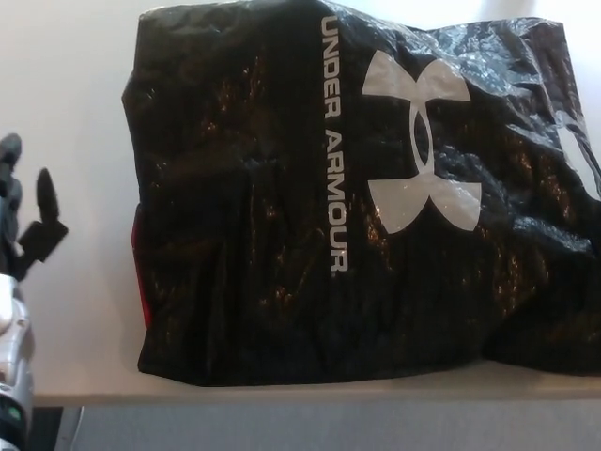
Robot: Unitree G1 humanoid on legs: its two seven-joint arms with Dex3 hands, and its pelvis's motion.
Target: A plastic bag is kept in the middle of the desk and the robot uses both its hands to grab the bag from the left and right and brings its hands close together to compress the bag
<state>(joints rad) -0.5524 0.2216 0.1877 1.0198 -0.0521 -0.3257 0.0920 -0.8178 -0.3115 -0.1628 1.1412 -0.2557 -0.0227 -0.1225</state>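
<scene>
Your one visible hand, the left hand (pixel 26 211), stood at the far left edge over the white desk (pixel 75 103), its black fingers (pixel 45 193) spread apart and holding nothing, well clear of the bag. One black plastic bag (pixel 282 263) lay across the desk's middle, crinkled and glossy, roughly rectangular, printed with one white logo (pixel 421 141) and one line of lettering. A sliver of something red (pixel 138 272) showed at its left edge.

Office-like room, plain white desk (pixel 75 113)
</scene>
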